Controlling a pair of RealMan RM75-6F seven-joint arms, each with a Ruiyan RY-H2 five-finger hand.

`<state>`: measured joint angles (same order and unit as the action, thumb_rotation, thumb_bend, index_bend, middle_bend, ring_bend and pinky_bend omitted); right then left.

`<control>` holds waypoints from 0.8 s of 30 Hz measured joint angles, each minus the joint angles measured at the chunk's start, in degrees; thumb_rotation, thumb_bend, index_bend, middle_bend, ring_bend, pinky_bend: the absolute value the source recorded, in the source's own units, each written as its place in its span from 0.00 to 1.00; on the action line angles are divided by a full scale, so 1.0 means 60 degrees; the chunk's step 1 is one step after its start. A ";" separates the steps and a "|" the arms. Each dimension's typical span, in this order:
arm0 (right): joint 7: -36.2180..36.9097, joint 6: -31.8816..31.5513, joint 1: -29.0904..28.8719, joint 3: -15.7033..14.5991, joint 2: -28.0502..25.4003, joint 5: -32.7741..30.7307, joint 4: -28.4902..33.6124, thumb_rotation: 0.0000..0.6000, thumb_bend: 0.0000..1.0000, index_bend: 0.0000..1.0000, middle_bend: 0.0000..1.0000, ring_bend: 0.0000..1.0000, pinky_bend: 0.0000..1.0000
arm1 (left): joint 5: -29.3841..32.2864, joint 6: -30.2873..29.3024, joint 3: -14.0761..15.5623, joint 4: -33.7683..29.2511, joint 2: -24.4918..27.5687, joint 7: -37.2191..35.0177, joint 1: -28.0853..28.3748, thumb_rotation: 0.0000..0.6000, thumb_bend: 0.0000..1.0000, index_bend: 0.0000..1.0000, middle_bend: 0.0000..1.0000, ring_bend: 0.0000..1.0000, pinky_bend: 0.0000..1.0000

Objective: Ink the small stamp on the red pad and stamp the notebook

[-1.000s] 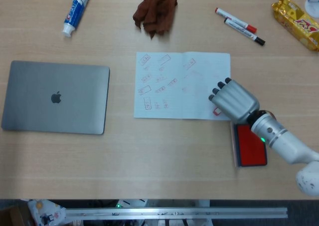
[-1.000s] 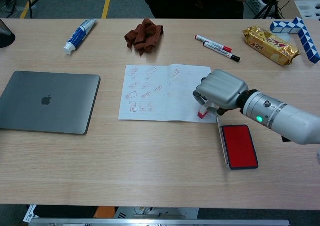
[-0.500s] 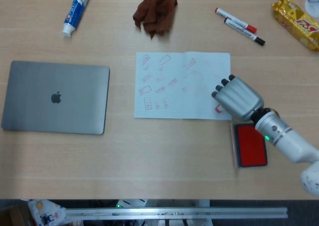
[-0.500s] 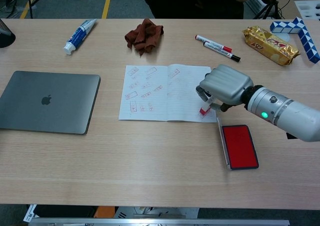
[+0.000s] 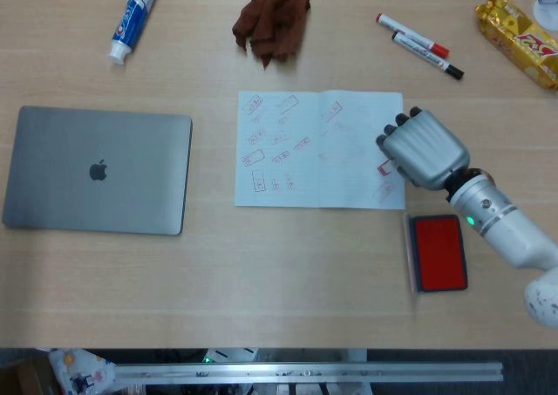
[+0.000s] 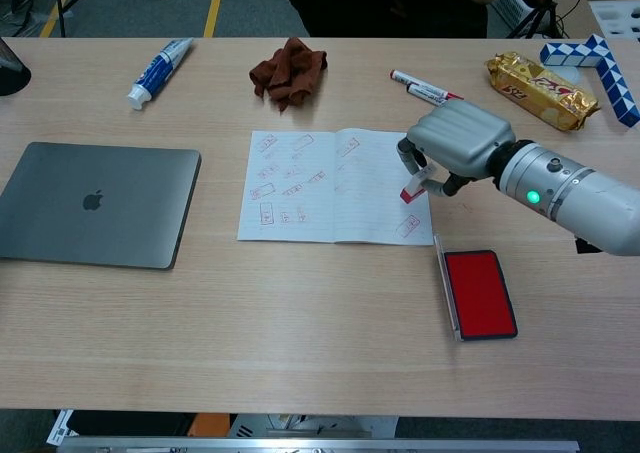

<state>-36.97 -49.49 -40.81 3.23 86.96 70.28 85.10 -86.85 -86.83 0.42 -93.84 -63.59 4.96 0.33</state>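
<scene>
The right hand (image 6: pixel 455 141) is hovering over the right edge of the open notebook (image 6: pixel 330 185), its fingers pinching the small stamp (image 6: pixel 411 188), which is tilting with its red end just above the page. A fresh red print (image 6: pixel 408 226) is showing near the page's lower right corner. The red pad (image 6: pixel 479 292) is lying open on the table (image 6: pixel 300 323) just below the notebook's corner. The closed laptop (image 6: pixel 95 203) is sitting well to the left. The left hand is showing in neither view.
</scene>
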 measured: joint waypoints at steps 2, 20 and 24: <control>-0.0052 0.0066 -0.0049 -0.0032 0.0121 -0.0087 -0.0112 1.00 0.37 0.74 0.53 0.40 0.43 | 0.0016 0.0036 0.0004 -0.0003 0.0000 0.0018 0.0011 1.00 0.29 0.00 0.00 0.00 0.04; -0.0012 0.0259 -0.0277 -0.0193 0.0829 -0.0380 -0.1067 1.00 0.37 0.74 0.53 0.40 0.43 | 0.0140 0.0194 0.0003 0.0007 0.0006 0.0076 0.0057 1.00 0.29 0.00 0.00 0.00 0.04; 0.0003 0.0260 -0.0299 -0.0238 0.0945 -0.0370 -0.1263 1.00 0.37 0.75 0.54 0.40 0.43 | 0.0128 0.0224 0.0006 -0.0014 0.0006 0.0106 0.0081 1.00 0.29 0.00 0.00 0.00 0.04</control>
<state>-36.95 -47.93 -42.60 1.81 92.63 68.05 77.52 -86.09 -85.49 0.46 -93.93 -63.55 5.60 0.82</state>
